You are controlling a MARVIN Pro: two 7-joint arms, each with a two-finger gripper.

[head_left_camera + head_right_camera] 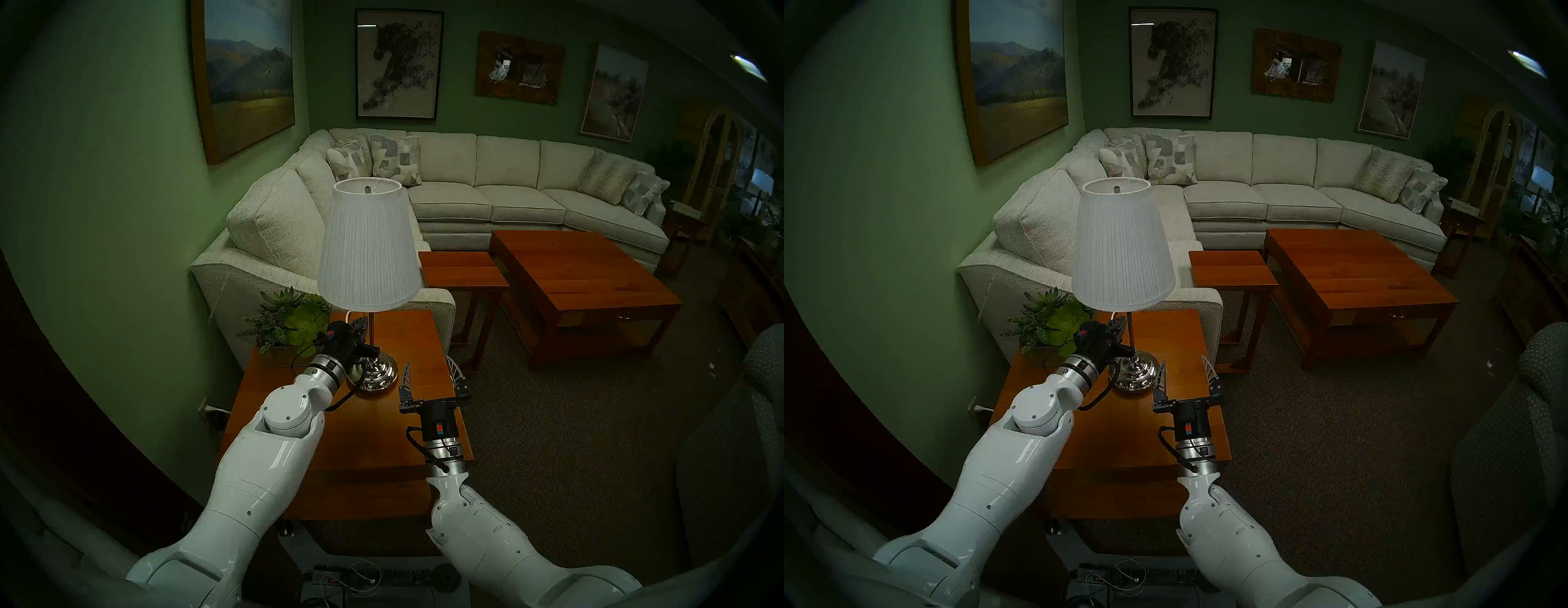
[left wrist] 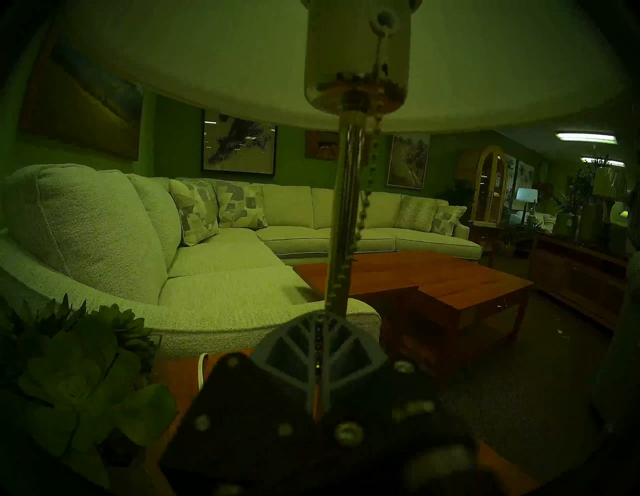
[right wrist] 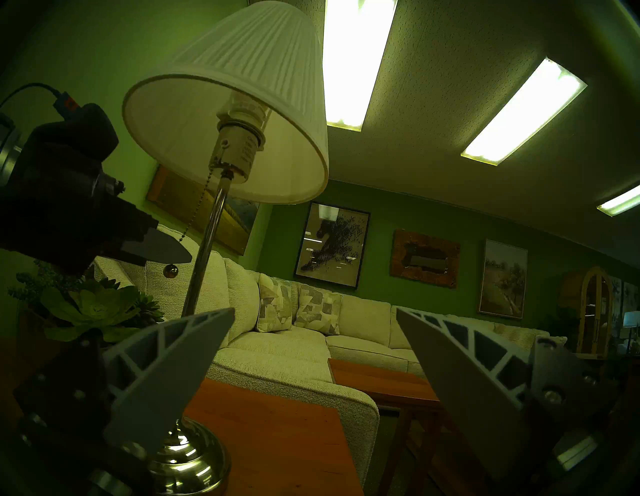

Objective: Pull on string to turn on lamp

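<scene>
The lamp (image 1: 367, 246) stands on the wooden side table (image 1: 382, 433), with a white pleated shade, a chrome stem (image 2: 346, 207) and a domed chrome base (image 1: 377, 373). The shade does not glow. The beaded string (image 3: 199, 204) runs from the socket down to my left gripper (image 3: 173, 251), which is shut on it just left of the stem. The string's knob (image 3: 170, 271) hangs below the fingers. In the left wrist view the string (image 2: 367, 197) rises from between the closed fingers (image 2: 294, 350). My right gripper (image 1: 432, 375) is open and empty, right of the base.
A potted succulent plant (image 1: 292, 325) stands at the table's back left, close to my left wrist. The white power cord (image 1: 348, 315) runs behind the stem. A pale sectional sofa (image 1: 271, 229) is behind the table. A small wooden table (image 1: 460, 267) and a coffee table (image 1: 585, 280) stand to the right.
</scene>
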